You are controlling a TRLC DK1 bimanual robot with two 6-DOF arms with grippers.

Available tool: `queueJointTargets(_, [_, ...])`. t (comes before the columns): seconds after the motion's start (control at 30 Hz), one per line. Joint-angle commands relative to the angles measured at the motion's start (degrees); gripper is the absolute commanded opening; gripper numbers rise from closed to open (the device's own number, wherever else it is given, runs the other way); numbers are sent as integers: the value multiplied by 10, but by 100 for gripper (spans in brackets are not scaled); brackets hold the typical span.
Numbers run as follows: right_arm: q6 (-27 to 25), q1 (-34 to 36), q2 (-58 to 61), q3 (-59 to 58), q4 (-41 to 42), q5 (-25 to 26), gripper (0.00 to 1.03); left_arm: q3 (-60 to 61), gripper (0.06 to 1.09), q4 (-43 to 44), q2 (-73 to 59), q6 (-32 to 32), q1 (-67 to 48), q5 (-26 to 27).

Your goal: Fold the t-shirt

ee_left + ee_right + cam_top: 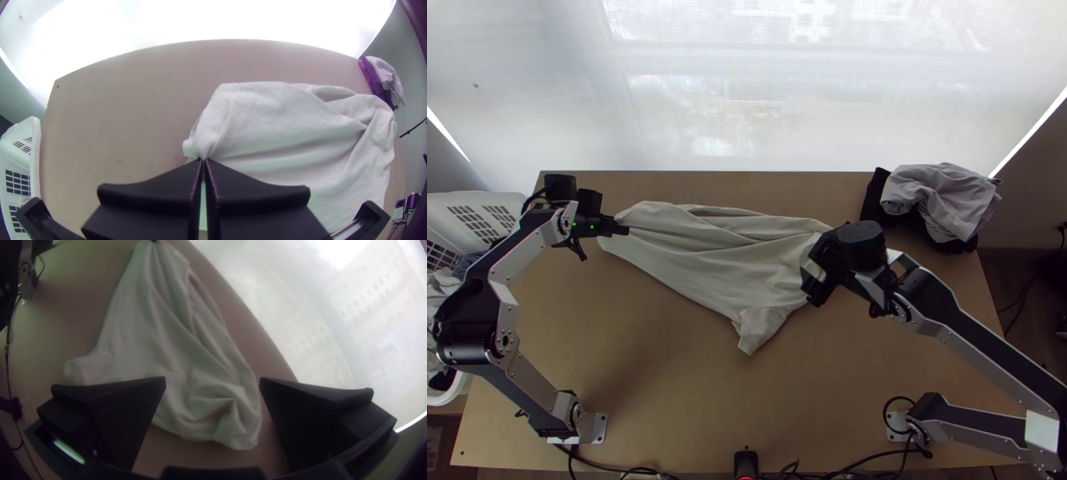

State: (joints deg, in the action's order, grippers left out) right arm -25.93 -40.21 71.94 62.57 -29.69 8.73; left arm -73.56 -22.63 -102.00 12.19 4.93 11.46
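Left gripper (625, 230) holds its jaws closed, right gripper (809, 272) parted.

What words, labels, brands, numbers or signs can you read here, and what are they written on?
None: I cannot read any text here.
T-shirt: no lettering that I can make out on the cloth that shows.
Basket: slots in its side, not writing.
Left gripper: no legible marking; the small green lights near it spell nothing.
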Motion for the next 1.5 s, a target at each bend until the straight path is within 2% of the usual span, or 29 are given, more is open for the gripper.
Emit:
queueJointTargets(0.0, [10,-124,47,-26,-25,-22,98,-25,9,2,26,-5,2,0])
queueJointTargets(0.17, [25,-220,101,-10,-58,-45,98,-33,9,0,31,-7,3,0])
queueJointTargets(0.33, [58,-263,160,11,-63,-71,98,-21,9,0,36,-13,6,0])
queueJointTargets(0.43, [80,-271,196,27,-63,-75,98,-11,9,2,39,-13,6,0])
queueJointTargets(0.93, [90,-245,291,45,-12,-76,92,0,9,4,43,-11,6,0])
queueJointTargets(1.07, [90,-224,293,40,-6,-75,73,3,9,4,48,-11,8,0])
queueJointTargets(1.13, [87,-211,293,35,2,-75,54,6,9,4,51,-11,9,0])
queueJointTargets(1.27, [86,-179,280,35,14,-68,8,17,9,4,59,-10,12,0])
queueJointTargets(1.3, [85,-172,275,35,14,-64,3,19,9,4,61,-10,14,0])
queueJointTargets(1.47, [81,-117,239,35,4,-63,3,22,9,0,74,-8,26,1])
